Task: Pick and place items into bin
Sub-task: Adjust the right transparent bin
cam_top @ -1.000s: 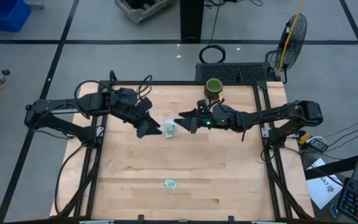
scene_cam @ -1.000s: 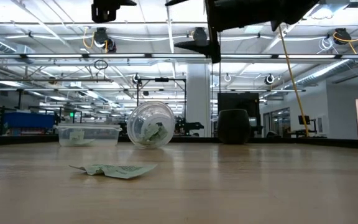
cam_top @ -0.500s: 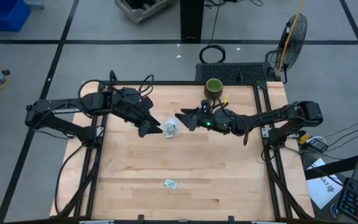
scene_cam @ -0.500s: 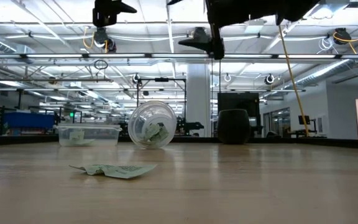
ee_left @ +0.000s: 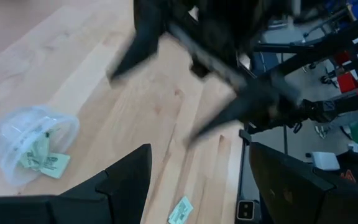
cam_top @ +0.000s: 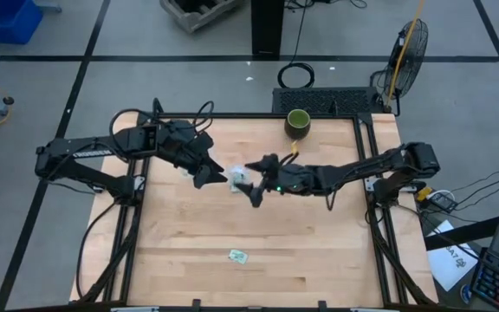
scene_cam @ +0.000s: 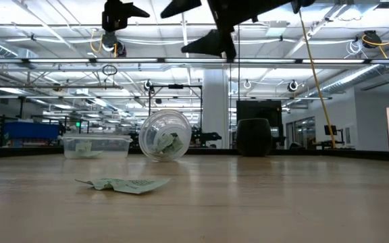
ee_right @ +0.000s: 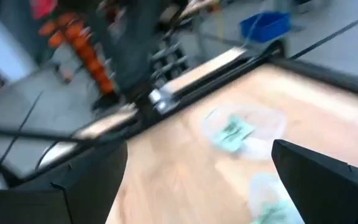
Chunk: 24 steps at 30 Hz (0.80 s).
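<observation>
Left gripper (cam_top: 204, 173): raised over the bench toward its far edge, left of centre, fingers spread wide with nothing between them; arm reaches in from the left edge, wrist tilted down and rightward

Rectangular clear tub (scene_cam: 95, 146): stands upright near the far edge, to the left of the tipped cup in the low view (greenish contents, likely packets, not countable); presumably the bin

Tipped clear cup (cam_top: 238, 180): lies on its side between the two grippers, long axis roughly along the bench's depth with its mouth toward the near edge, several green-and-white packets (ee_left: 42, 160) inside it and at its mouth

Right gripper (cam_top: 257, 178): raised just right of the cup, fingers spread wide and empty; arm stretches nearly flat from the right edge, wrist angled toward the cup. Judged the nearer of the two, the cup lying just to its left and below

Loose packet (cam_top: 237, 256): flat on the bench near the near edge, about mid-width, well apart from both grippers, long axis roughly across the bench

Dark green mug (cam_top: 298, 122): far edge, right of centre, clear of the work
</observation>
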Each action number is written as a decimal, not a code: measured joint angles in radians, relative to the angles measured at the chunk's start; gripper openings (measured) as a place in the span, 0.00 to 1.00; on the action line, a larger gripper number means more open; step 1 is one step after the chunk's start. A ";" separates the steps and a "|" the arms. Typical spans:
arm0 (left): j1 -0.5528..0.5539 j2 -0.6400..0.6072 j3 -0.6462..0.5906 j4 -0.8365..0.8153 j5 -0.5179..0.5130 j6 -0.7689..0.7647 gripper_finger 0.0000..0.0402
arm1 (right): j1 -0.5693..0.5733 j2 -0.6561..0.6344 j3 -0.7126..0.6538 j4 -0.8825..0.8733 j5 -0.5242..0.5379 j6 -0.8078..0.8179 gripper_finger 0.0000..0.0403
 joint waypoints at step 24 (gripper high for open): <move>0.009 0.000 0.000 -0.008 0.002 -0.015 0.69 | -0.038 0.219 0.035 -0.197 0.123 -0.449 0.71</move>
